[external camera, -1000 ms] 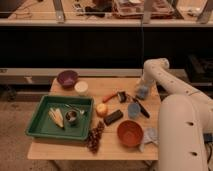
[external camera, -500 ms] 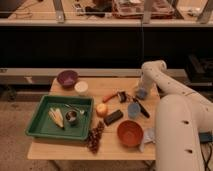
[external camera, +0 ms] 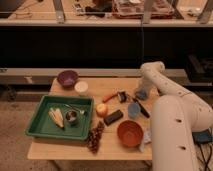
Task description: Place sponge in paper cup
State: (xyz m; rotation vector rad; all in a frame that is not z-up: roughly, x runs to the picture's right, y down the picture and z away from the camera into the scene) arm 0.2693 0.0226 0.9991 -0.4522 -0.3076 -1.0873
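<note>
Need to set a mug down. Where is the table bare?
The wooden table is bare between the white paper cup and the orange elongated object, and in front of the green plastic tray. Crowded around the pincer by the blue-grey sponge at right.

Tbl (external camera: 65, 148) w/ tray (external camera: 55, 136), paper cup (external camera: 81, 87)

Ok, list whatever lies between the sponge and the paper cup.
The gripper is at the sponge. An orange-handled tool and a dark object lie flat between it and the paper cup.
</note>
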